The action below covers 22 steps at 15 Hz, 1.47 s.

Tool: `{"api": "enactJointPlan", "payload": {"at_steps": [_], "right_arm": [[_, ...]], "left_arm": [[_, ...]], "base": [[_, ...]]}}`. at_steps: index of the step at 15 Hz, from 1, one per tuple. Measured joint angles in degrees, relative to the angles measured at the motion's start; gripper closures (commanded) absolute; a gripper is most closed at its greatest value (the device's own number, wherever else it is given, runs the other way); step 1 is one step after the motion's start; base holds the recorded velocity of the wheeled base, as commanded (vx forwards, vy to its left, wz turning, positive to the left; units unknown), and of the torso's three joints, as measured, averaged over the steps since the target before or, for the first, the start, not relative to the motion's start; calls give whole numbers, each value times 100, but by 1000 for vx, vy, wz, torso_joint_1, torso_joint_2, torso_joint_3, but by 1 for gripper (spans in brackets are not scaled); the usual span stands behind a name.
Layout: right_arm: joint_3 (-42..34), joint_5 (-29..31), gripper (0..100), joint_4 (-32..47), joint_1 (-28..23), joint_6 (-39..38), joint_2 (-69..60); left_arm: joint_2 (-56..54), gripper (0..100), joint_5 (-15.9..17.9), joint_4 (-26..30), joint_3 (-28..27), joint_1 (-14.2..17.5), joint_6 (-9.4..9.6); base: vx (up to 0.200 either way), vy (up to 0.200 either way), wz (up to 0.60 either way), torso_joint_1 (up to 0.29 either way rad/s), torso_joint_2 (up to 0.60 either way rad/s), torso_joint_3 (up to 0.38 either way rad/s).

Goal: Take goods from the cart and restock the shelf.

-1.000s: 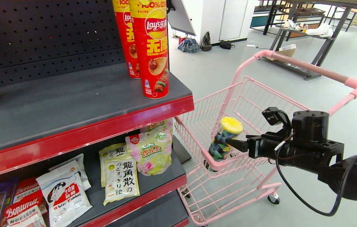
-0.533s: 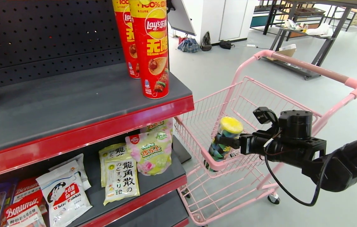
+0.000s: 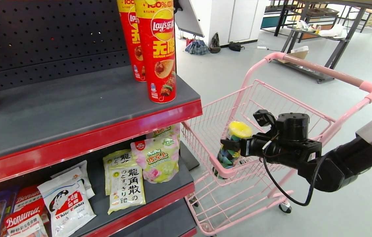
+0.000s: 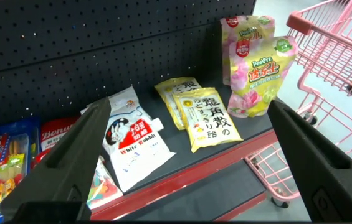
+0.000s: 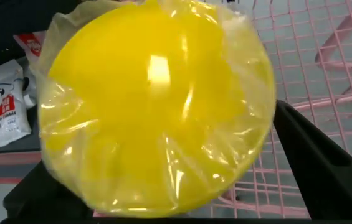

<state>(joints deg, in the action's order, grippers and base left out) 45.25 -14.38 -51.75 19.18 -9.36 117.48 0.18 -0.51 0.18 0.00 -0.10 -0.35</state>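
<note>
Right gripper point(image 3: 228, 145) is advancing, straddling yellow-lidded can point(image 3: 239, 130) in cart point(image 3: 307, 67) | jaws spread, unclamped | grasp is nearing.

- Pink cart point(image 3: 320, 69): glossy coated metal wire.
- Can point(image 3: 230, 154): smooth yellow plastic lid point(image 5: 157, 106) under shiny, crinkled clear film.
- Shelf point(image 3: 74, 105): matt dark-grey board, glossy red front edge point(image 3: 107, 135), matt black perforated back panel point(image 3: 41, 33).
- Snack bags point(image 3: 158, 158): slick plastic.
- Red tubes point(image 3: 158, 49): glossy print.
</note>
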Motion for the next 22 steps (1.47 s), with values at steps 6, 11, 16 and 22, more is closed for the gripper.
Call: {"api": "enactJointPlan", "payload": {"at_steps": [6, 11, 16, 22], "right_arm": [[66, 43, 100, -685, -2, -54, 369], [174, 166, 100, -532, 0, 6, 55], [555, 289, 100, 1176, -7, 417, -1492], [607, 1716, 100, 4830, 78, 797, -4775]], "left_arm": [[0, 0, 0, -2, 0, 0, 2], [0, 0, 0, 0, 0, 0, 0], [0, 0, 0, 0, 0, 0, -2], [0, 0, 2, -2, 0, 0, 2]], "base": [[0, 0, 0, 0, 0, 0], [0, 0, 0, 0, 0, 0], [0, 0, 0, 0, 0, 0], [0, 0, 0, 0, 0, 0]]}}
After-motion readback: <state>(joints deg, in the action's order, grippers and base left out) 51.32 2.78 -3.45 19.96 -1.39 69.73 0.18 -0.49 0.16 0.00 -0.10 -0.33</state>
